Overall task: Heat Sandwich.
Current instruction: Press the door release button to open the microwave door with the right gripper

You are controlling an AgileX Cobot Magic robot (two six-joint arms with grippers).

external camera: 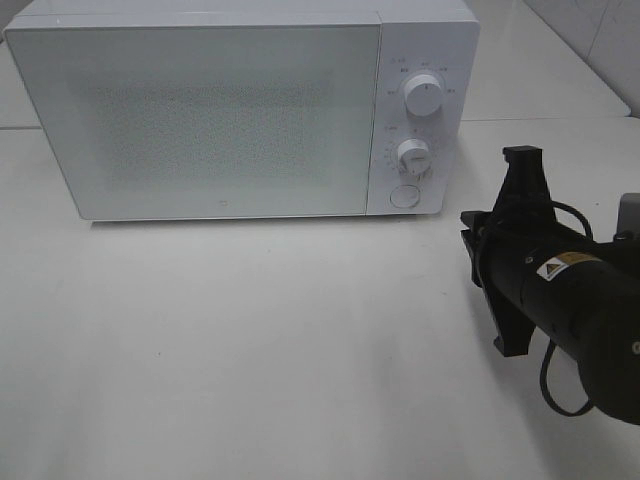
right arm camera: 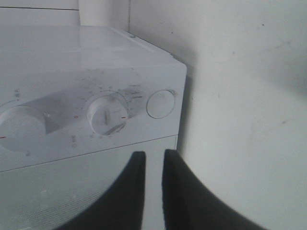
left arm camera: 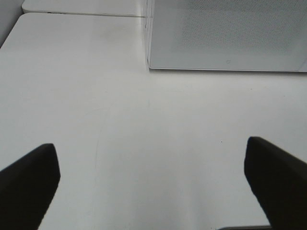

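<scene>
The right gripper (right arm camera: 151, 155), rolled on its side with jaws drawn almost together on nothing, is held near the closed microwave (external camera: 220, 110), whose round button (right arm camera: 160, 103) lies just ahead. The left gripper (left arm camera: 149, 143) is spread wide above the white table (external camera: 250, 350). The sandwich is hidden from every view, and its place cannot be told.

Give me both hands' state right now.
Left hand: open wide, empty.
Right hand: closed, only a slit between the fingers, holding nothing.
</scene>
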